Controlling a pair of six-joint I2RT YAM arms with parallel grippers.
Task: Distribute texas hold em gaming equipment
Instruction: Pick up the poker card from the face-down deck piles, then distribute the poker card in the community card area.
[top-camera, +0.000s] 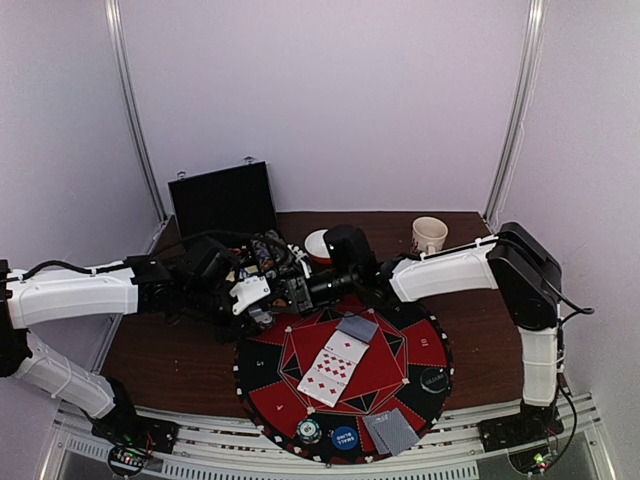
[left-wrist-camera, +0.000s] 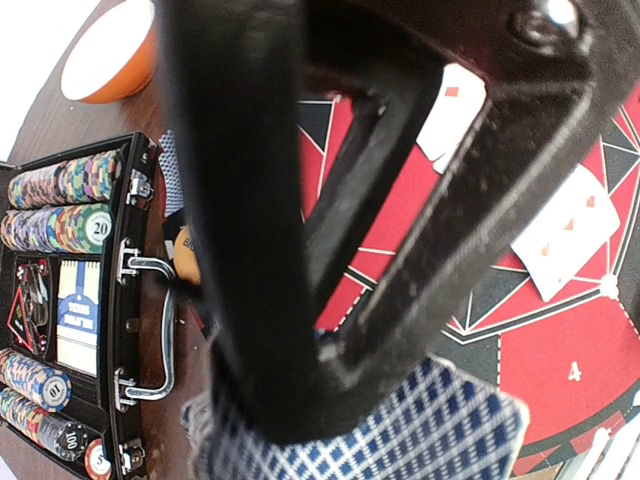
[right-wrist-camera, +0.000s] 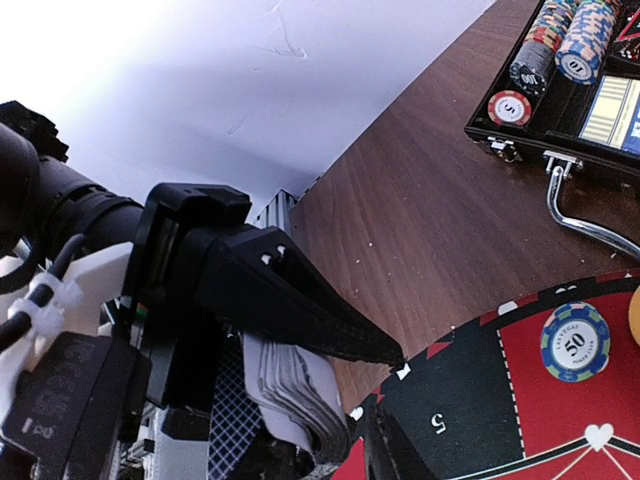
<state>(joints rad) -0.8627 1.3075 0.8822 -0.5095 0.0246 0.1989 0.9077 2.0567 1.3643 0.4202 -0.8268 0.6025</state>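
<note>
My left gripper (top-camera: 262, 290) is shut on a deck of blue-checked playing cards (left-wrist-camera: 430, 430) above the mat's far left edge. In the right wrist view the deck (right-wrist-camera: 300, 390) shows edge-on under a black left finger (right-wrist-camera: 290, 300). My right gripper (top-camera: 305, 288) is right up against that deck; how its jaws stand is hidden. Face-up red-pipped cards (top-camera: 335, 368) lie in the mat's middle. A face-down card (top-camera: 357, 327) lies beyond them, and more face-down cards (top-camera: 392, 432) lie at the front. A blue disc (top-camera: 344, 437), a pale disc (top-camera: 308, 431) and a black disc (top-camera: 432, 380) rest on the mat.
The round red-and-black mat (top-camera: 270, 370) fills the table's near centre. An open black case (left-wrist-camera: 130, 300) of chips stands behind the left gripper, with its lid (top-camera: 222, 200) upright. An orange-and-white bowl (top-camera: 318, 245) and a paper cup (top-camera: 429, 235) are at the back.
</note>
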